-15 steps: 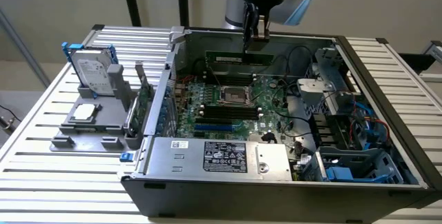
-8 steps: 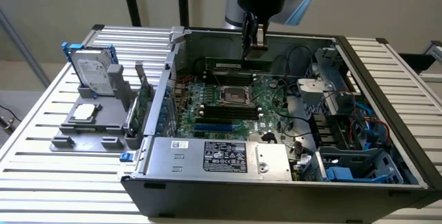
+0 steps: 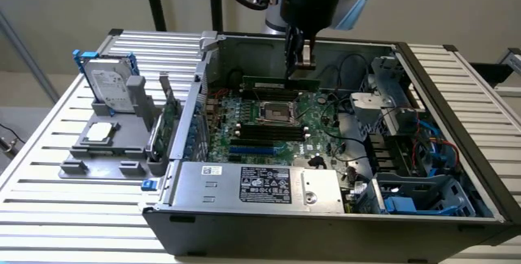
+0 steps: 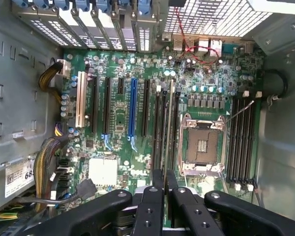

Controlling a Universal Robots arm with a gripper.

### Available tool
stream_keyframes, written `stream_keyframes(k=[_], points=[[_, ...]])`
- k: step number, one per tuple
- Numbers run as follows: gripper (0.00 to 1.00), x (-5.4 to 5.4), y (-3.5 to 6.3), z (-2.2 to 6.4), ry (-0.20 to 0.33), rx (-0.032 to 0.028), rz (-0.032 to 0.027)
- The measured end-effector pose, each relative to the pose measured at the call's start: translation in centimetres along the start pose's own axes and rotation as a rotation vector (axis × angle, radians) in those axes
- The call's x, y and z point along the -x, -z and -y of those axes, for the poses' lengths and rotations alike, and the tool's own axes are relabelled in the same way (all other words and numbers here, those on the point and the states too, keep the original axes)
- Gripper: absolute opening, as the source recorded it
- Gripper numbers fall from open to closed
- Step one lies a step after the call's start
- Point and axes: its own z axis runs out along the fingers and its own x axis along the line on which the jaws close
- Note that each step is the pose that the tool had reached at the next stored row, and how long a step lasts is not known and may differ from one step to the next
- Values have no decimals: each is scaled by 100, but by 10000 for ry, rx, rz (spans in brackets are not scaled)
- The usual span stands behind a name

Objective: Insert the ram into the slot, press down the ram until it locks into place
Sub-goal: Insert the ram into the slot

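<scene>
A Universal Robots arm's gripper (image 3: 299, 63) clamps the ram (image 3: 279, 84) by its upper edge and holds it level inside an open computer case (image 3: 456, 117), clear of the motherboard (image 3: 313, 133) and near the bare CPU socket (image 3: 273, 113), as the exterior view shows. A black label (image 3: 265, 186) on the power supply (image 3: 321, 192) and a white sticker (image 3: 210, 169) beside it carry print too small to read. A hard drive (image 3: 110, 84) stands in a grey rack (image 3: 97, 148) on the slatted table (image 3: 49, 215) at the exterior view's left, beside the case. In the wrist view the ram runs edge-on from between the closed fingers (image 4: 151, 206) over the bank of black memory sockets, in line with the slot (image 4: 160, 132) between the CPU socket and a blue slot (image 4: 132, 108). Ram and slot do not touch yet. A white tag (image 4: 20, 176) on the case wall reads "68".
</scene>
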Motion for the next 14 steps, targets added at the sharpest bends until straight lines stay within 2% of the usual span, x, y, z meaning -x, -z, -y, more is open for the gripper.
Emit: stream_keyframes(k=[14], points=[[13,-75,-253,48,65,1,-1]])
